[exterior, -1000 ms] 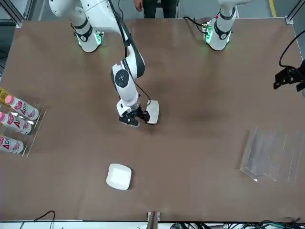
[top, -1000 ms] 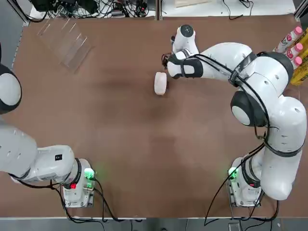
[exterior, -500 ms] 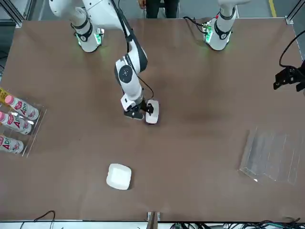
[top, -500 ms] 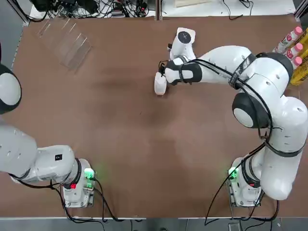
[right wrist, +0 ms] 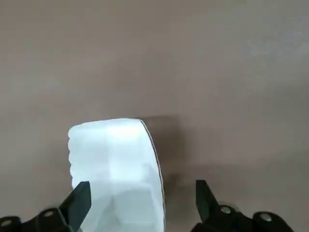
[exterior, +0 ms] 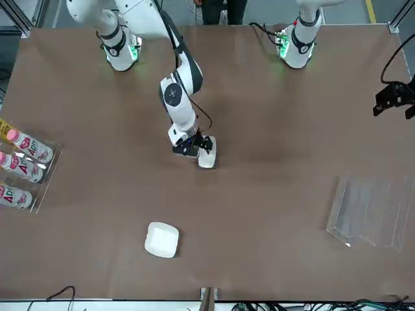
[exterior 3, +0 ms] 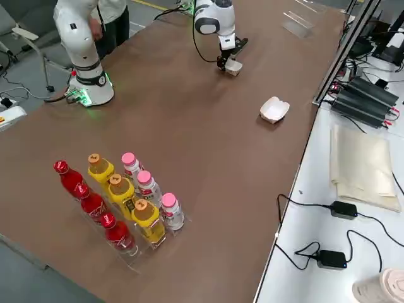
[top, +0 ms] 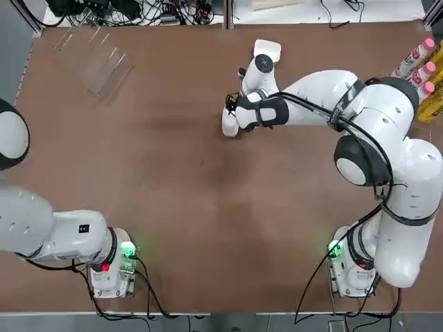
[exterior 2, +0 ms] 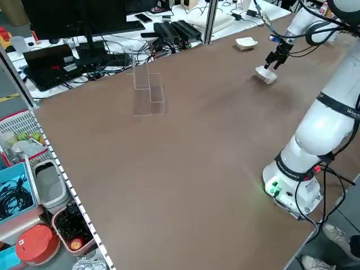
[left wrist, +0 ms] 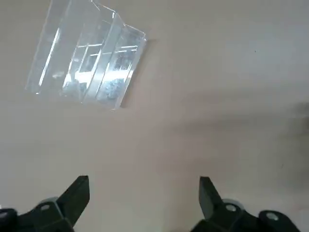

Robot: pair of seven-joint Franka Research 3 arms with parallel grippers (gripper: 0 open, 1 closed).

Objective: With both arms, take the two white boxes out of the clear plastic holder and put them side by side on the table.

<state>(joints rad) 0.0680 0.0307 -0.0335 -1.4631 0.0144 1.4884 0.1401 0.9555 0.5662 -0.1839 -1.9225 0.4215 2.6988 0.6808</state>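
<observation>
"Brown matte table [exterior: 272, 194], both boxes out on it. Where does the nearer one sit?"

"That white box [right wrist: 116, 159] is right at the right gripper [right wrist: 143, 183], partly behind one finger and with a gap to the other. The fingers stand wide apart, so it isn't gripped."

"And the other?"

"The second white box [exterior: 161, 240] lies on the far side of the table from the robot, well apart from the gripper and its neighbour."

"What about the left gripper [left wrist: 144, 179]?"

"Open too, nothing between its fingers, over the robot's left part of the table. The clear holder [exterior: 371, 210] lies beyond it, toward the far left corner."

"Anything on the right?"

"A clear rack [exterior 3: 148, 249] with red, yellow and pink-capped bottles [exterior 3: 169, 211]. Behind the robot there's a person [exterior: 224, 11], just the legs and a bit of hand in the front view."

"What's hard to make out?"

"The right wrist view cuts off the nearer box at its edge, and the gripper covers part of it in the front view. I can't tell whether they touch. The holder's walls hardly show except at the edges, and the top view leaves the left gripper out."
</observation>
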